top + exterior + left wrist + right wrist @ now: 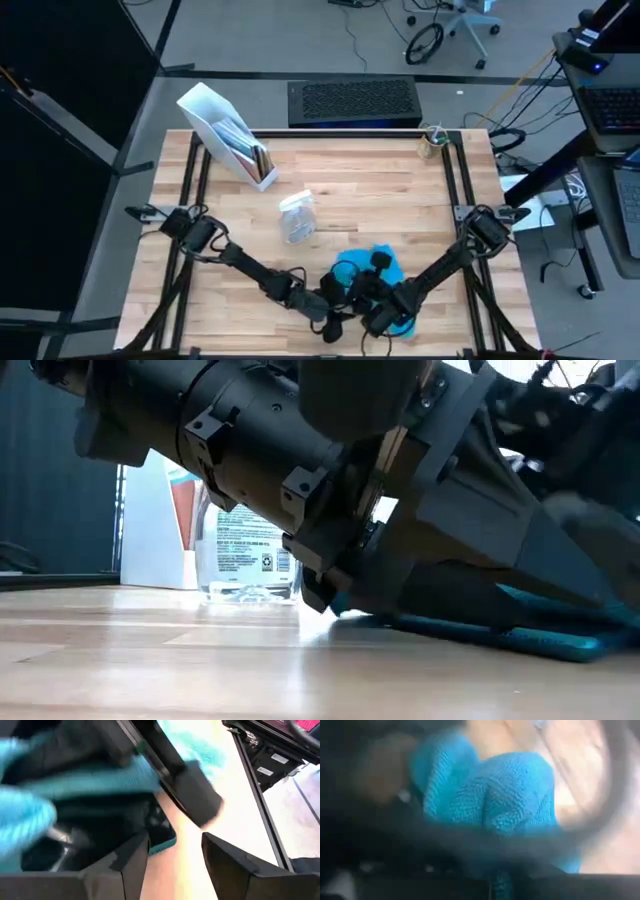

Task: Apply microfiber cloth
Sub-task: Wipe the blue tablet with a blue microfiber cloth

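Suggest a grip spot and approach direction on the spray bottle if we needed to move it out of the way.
Take the spray bottle across its clear body, below the trigger head. It seems to stand upright, alone mid-table, so its sides are open. Come from the left arm's side: the white file holder is behind it and the microfiber cloth and both grippers crowd the front.

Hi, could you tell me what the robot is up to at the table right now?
Both arms are bunched at the near edge of the wooden table. The right claw is shut on the microfiber cloth, which lies over the dark tablet. The left claw is open at the tablet's corner. A clear spray bottle and a white file holder stand further back.
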Available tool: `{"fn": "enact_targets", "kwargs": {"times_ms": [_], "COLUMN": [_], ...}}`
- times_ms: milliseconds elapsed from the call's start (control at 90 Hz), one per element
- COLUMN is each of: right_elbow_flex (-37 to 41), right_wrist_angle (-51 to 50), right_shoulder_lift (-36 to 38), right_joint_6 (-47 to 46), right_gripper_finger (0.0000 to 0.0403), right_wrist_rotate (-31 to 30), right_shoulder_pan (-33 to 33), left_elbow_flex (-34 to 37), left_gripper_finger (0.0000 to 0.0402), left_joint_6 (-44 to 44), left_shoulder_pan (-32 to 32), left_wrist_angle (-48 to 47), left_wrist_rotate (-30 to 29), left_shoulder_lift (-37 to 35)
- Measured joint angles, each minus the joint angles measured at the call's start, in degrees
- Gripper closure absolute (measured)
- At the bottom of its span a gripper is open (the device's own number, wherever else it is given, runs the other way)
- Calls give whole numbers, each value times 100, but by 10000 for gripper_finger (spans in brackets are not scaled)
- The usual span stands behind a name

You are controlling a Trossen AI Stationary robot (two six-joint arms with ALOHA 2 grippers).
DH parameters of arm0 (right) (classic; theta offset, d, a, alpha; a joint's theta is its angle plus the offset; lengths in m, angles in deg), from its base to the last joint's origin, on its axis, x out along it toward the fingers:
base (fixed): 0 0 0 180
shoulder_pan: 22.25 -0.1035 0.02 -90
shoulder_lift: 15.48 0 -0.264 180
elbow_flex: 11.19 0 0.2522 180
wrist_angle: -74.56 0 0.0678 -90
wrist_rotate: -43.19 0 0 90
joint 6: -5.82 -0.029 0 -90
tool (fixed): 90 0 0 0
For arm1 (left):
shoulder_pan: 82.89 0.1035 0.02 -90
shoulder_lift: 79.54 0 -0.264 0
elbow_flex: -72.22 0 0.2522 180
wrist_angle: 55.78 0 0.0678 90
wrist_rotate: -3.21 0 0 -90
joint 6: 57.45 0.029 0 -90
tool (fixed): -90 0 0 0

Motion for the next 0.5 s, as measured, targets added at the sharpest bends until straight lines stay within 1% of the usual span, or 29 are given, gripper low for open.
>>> {"fn": "enact_targets", "kwargs": {"times_ms": [122,200,411,500], "right_elbow_flex": [22,24,68,91], "right_wrist_angle": [-1012,-1472,-2312,-2732], "right_shoulder_lift": [-11,-13,-15,-6], "right_joint_6": [-240,-304,-325,-384], "right_gripper_finger": [403,403,403,403], "right_wrist_rotate": [0,128,213,362], "right_shoulder_pan": [-50,-50,-44,-63], "left_elbow_flex": [0,-2,-2,-2], "left_gripper_finger": [227,227,227,227], "left_joint_6": [2,2,0,-2], "left_shoulder_pan": [0,-2,-13,-13], "left_wrist_angle": [1,3,3,3], "left_wrist_rotate": [-5,-5,6,19], "left_shoulder_lift": [0,0,0,0]}}
